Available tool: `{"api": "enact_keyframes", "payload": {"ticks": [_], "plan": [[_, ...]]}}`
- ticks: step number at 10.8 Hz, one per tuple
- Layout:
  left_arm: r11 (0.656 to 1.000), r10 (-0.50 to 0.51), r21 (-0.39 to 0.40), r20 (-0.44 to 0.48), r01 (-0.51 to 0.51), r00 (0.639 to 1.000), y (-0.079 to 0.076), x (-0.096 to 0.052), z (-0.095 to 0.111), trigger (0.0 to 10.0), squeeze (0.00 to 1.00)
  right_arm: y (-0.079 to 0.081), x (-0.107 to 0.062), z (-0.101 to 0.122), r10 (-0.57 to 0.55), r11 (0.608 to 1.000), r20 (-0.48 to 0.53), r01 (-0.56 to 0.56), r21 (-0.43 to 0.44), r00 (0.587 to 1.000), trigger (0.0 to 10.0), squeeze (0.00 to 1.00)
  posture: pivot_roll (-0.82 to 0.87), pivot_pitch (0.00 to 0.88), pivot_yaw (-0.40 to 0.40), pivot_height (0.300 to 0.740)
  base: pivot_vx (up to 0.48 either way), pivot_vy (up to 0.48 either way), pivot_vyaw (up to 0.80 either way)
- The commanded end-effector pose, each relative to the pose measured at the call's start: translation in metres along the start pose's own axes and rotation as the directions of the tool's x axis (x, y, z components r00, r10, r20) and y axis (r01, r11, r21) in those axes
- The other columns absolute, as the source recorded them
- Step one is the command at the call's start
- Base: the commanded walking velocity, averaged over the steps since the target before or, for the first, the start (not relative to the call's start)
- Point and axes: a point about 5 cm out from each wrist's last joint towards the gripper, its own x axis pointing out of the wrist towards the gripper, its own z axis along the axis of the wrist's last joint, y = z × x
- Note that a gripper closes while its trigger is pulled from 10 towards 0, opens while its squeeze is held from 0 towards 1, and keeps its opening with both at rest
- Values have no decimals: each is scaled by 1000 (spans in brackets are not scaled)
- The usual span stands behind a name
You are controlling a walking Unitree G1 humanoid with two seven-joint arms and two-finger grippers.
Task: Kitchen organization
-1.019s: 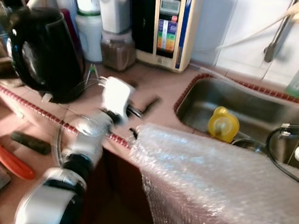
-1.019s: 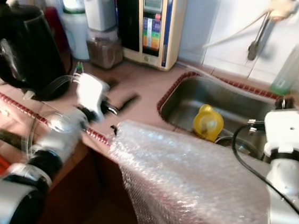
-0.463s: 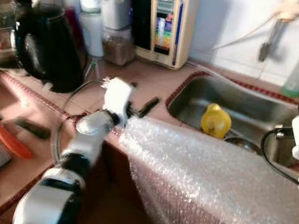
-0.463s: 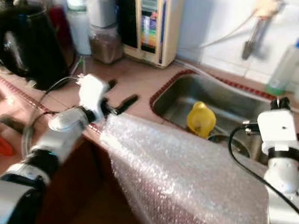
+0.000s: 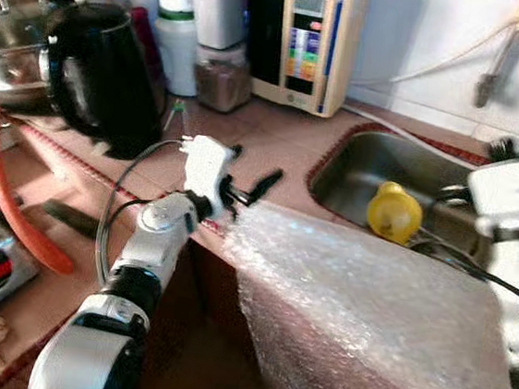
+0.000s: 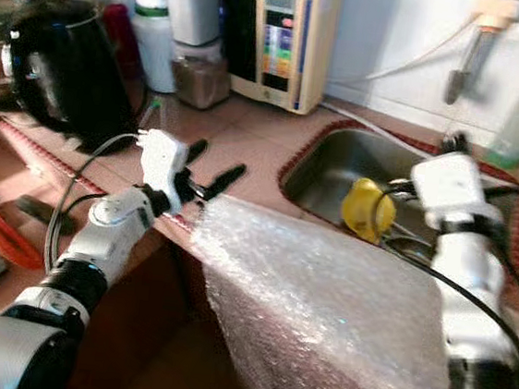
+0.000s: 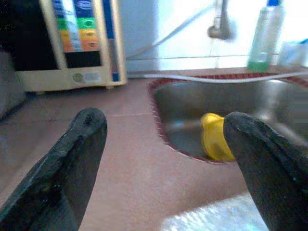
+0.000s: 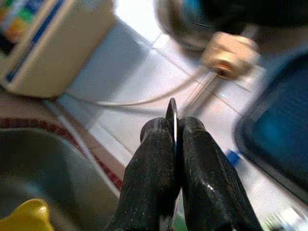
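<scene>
Since half a second ago the right arm has swung in over the sink, and its gripper (image 8: 174, 144) now has both fingers squeezed together on a thin edge that isn't the bubble wrap (image 5: 359, 307). Honestly I can't swear what that edge is from the wrist view alone. The left gripper (image 5: 246, 186) has let its fingers go wide; in the left wrist view the 2 black fingertips (image 7: 86, 125) stand well apart with nothing between them, and the near corner of the wrap sits just below them at the counter edge.

So my read is that the sheet is now held by neither gripper. It's draped from the counter edge down across the front of the cabinet, so it could easily slide off toward the floor.

Stuff around: a yellow cup-like thing (image 5: 393, 211) lies in the sink (image 5: 356, 158). A black kettle (image 5: 101, 71) stands on the counter to the left, with a beige water unit (image 5: 304, 37) against the wall and an orange hose (image 5: 8, 205) curving along the counter's near side. The kettle is near the left arm, so any sweep that way looks tight.
</scene>
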Motion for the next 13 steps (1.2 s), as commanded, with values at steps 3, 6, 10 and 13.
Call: {"api": "enact_keyframes", "payload": {"ticks": [3,6,10,13], "plan": [[973,-227,-54,-77,223,971,-22,-4,-12,10000,0,28,1,-7,120,993,-2,-120,-10,993,10000,0,-34,0,77,740,0,0,0],[970,-239,-48,-64,236,969,-24,0,-3,10000,0,29,-8,-23,106,993,-46,-104,60,993,10000,1000,-46,0,89,740,0,0,0],[968,-246,-57,-48,244,968,-24,3,3,10000,0,16,-7,-29,63,991,-33,-66,-112,997,10000,1000,-44,0,95,740,0,0,0],[969,-241,-65,-50,238,969,-25,2,3,10000,0,11,-5,-10,14,999,44,-16,48,999,10000,1000,-40,0,89,740,0,0,0]]}}
